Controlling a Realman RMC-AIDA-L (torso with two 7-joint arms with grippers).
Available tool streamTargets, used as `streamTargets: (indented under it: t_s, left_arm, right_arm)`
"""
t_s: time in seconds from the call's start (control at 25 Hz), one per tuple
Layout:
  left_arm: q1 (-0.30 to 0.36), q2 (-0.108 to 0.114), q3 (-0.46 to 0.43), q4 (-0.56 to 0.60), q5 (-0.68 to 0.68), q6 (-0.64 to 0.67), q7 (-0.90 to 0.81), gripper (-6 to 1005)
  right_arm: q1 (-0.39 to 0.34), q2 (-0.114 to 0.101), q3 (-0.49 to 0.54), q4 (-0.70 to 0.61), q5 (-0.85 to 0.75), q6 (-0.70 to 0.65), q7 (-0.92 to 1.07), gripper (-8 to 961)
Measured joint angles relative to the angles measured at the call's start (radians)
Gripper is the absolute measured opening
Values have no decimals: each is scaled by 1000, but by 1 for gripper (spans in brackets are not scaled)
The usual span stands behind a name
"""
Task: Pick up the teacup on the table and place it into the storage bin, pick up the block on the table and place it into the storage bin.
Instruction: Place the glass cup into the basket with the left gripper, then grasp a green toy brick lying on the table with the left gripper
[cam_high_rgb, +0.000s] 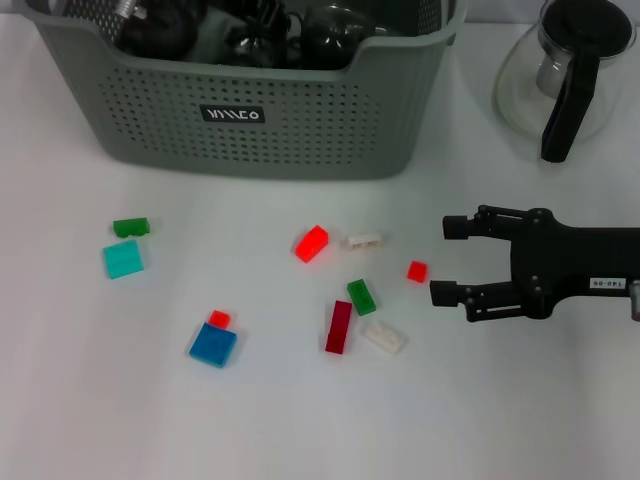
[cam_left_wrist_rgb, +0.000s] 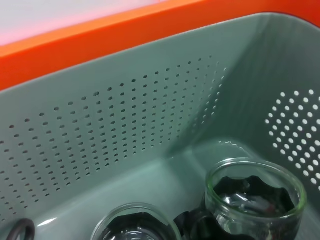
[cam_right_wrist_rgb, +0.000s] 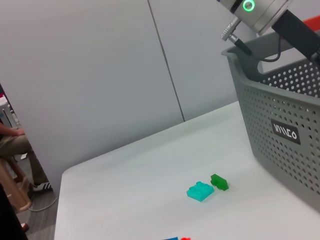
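Now my right gripper (cam_high_rgb: 442, 262) hangs wide open just beside the small red block (cam_high_rgb: 417, 271) (the storage bin (cam_high_rgb: 300, 125) lies well ahead) — closing off-centre could flick it away — my left gripper's spread I cannot tell.

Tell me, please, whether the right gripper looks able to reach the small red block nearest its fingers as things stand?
Probably yes. The right gripper is open, its fingers pointing toward the small red block, which lies on bare table just ahead of them. Nothing stands between them.
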Motion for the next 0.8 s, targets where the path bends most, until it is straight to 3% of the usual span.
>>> streamTargets:
  t_s: [0.24, 0.44, 0.52, 0.56, 0.6, 0.72, 0.8]
  left_arm:
    - [11, -3, -14, 51, -21, 49, 2, 418]
    - [115, -31, -111, 278, -207, 185, 85, 589]
    - [203, -38, -243, 367, -489, 303, 219, 602]
    - [209, -36, -254, 367, -515, 317, 232, 608]
    - [234, -28, -303, 367, -635, 373, 290, 614]
    - [294, 3, -451, 258, -916, 564, 458, 626]
    - [327, 18, -543, 193, -1032, 688, 524, 625]
  right_arm:
    - [3, -3, 4, 7, 0, 0, 0, 956]
    - [6, -2, 4, 7, 0, -1, 0, 956]
    - [6, -2, 4, 7, 0, -1, 0, 956]
    - [5, -2, 4, 7, 0, -1, 0, 956]
    - [4, -1, 5, 7, 0, -1, 0, 956]
    - [1, -2, 6, 6, 0, -4, 0, 956]
    - [1, -2, 6, 6, 0, -5, 0, 956]
